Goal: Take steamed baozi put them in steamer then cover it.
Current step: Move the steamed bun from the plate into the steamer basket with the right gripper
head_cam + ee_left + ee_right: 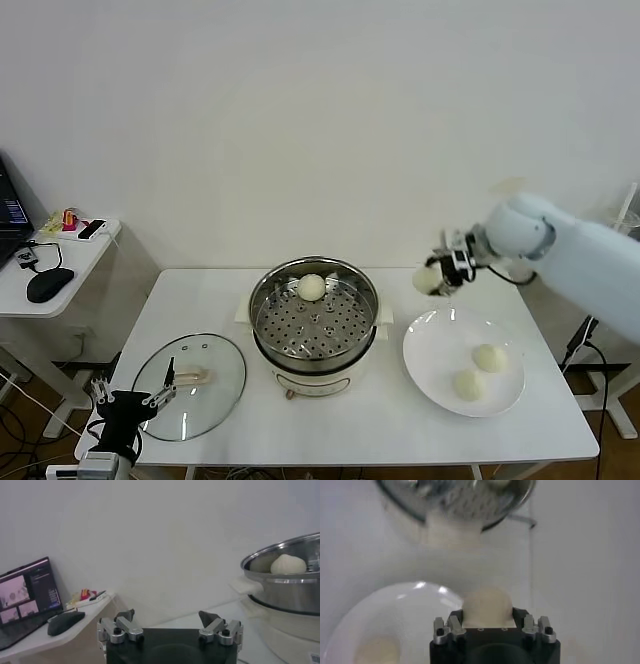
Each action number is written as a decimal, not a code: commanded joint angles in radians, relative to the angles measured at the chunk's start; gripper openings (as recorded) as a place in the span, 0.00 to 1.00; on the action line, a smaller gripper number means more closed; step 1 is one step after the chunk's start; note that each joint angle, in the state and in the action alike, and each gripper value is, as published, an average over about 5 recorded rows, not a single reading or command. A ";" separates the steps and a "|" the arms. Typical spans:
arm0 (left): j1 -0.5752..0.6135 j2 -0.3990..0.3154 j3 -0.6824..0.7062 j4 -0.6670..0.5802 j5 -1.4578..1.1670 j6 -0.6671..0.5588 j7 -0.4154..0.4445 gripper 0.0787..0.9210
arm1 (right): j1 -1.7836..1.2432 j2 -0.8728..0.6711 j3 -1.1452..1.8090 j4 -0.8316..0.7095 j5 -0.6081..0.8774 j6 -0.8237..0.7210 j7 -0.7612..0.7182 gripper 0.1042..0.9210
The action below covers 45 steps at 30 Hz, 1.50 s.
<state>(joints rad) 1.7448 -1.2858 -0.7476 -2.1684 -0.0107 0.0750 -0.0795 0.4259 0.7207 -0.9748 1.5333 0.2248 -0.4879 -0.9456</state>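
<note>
One baozi [428, 279] is pinched in the right gripper [441, 276], airborne just right of the steamer [314, 318]. Soft, light dough: likely dents; grip sides gently. Left gripper [128, 397] gapes empty, left of steamer.

One baozi [311, 287] in open steamer [266, 300]; cover [215, 385] beside.

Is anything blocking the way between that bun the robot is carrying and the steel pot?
Nothing visible does. The right gripper holds a baozi in the air above the table between the plate and the steamer. The steamer is uncovered; the cover lies on the table on its left side, near the idle left gripper.
</note>
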 commanded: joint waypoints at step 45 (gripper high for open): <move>-0.010 -0.018 -0.025 -0.001 -0.006 -0.006 -0.001 0.88 | -0.103 0.659 -0.142 -0.378 0.244 -0.212 0.219 0.74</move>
<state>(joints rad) 1.7349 -1.3043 -0.7739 -2.1706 -0.0168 0.0697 -0.0813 0.3230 1.3609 -1.1150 1.1834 0.4877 -0.7023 -0.6998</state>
